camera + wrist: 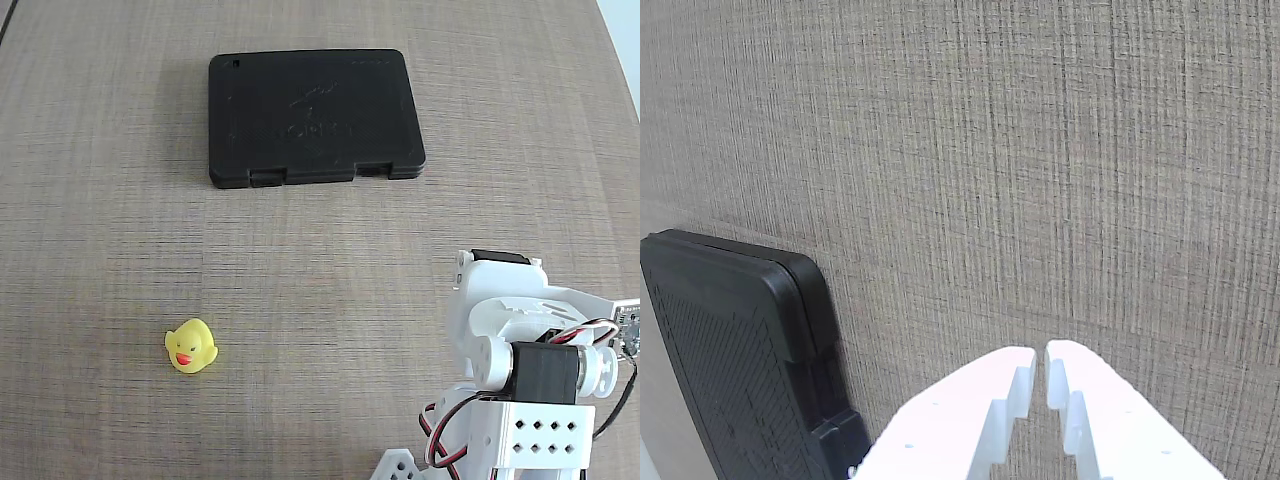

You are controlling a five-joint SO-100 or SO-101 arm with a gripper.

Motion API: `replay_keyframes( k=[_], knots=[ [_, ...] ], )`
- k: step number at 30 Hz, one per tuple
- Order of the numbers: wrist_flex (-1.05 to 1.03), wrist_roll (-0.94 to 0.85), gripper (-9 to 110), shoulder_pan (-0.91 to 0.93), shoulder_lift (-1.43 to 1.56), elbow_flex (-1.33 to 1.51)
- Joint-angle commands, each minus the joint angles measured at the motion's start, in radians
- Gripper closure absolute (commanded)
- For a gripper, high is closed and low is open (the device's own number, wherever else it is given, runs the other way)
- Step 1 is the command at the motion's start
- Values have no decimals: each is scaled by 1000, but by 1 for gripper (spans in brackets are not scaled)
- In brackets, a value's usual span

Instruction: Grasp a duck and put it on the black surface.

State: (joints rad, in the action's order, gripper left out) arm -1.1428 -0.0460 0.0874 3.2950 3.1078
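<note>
The gripper (pixel 1042 362) holds nothing, its jaws nearly closed. The duck (pixel 190 347) sits on the table (pixel 100 150), well apart from the black surface (pixel 315 115) and the folded arm (pixel 525 370). Open the jaws fully, descend over the duck, close gently. The case's embossed markings appear faint; no text is readable.

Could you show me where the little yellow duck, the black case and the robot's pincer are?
duck (pixel 190 346): fixed view, on its yellow body.
black case (pixel 315 115): fixed view, middle of its flat lid.
gripper (pixel 1040 362): wrist view, between the two white fingertips, nearly touching.
</note>
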Motion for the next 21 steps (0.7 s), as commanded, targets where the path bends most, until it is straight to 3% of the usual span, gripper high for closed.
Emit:
replay_keyframes(
  k=[1,15,21],
  knots=[
    [9,38,101,-8,69,-29],
    [9,37,101,-8,43,-35],
    [86,37,101,-8,-216,-192]
  ],
)
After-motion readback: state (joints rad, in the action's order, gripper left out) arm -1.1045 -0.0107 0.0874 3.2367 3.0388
